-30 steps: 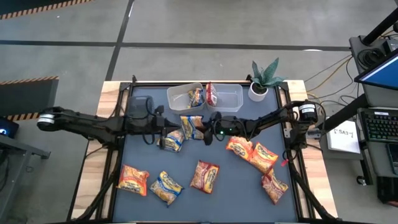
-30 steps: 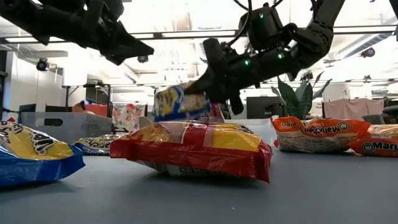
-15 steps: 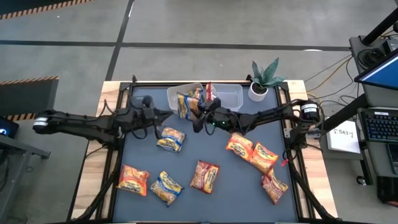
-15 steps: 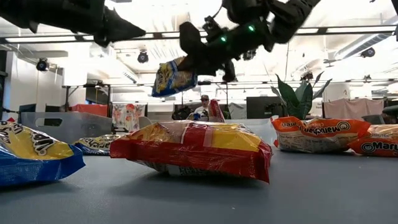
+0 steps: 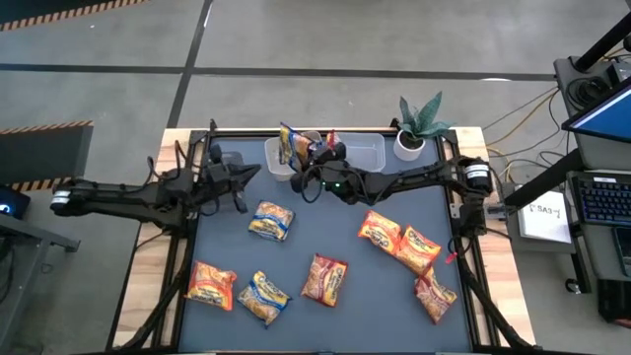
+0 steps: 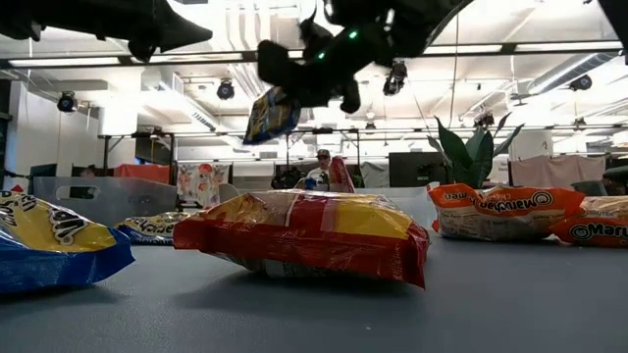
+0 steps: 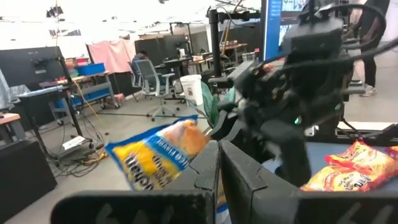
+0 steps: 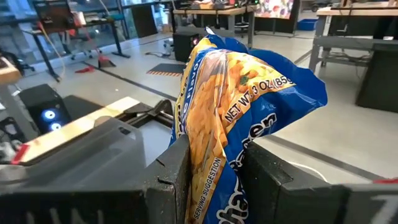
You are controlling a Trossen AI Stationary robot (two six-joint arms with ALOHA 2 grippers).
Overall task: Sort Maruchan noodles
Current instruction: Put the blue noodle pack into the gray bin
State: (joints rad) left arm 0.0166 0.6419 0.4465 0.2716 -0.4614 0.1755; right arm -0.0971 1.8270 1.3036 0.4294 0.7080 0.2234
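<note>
My right gripper (image 5: 312,158) is shut on a yellow-and-blue Maruchan noodle packet (image 5: 293,146) and holds it in the air over the left clear tub (image 5: 276,163). In the low view the packet (image 6: 272,114) is high above the table. A red packet (image 5: 332,145) stands in the right tub (image 5: 367,153). Several more packets lie flat on the dark mat, among them a yellow-and-blue one (image 5: 271,220) and a red-orange one (image 5: 324,279). My left gripper (image 5: 246,176) is shut and holds nothing, raised left of the tubs. My right gripper pinches one end of the packet (image 8: 211,171) between its two fingers (image 8: 177,165). The fingers lie about level and come from the table's right. The crinkled packet (image 8: 242,93) juts out past the fingertips, tilted and clear of the tub and the table.
A potted plant (image 5: 418,126) stands at the far right corner. Orange packets (image 5: 399,242) lie at the mat's right, others (image 5: 237,291) near the front left. A red-and-yellow packet (image 6: 309,235) lies close to the low camera.
My right gripper has risen and gone toward the far edge, carrying the yellow-and-blue packet from above the mat's middle to above the left tub. My left gripper has risen and drawn back toward the table's left, still shut.
</note>
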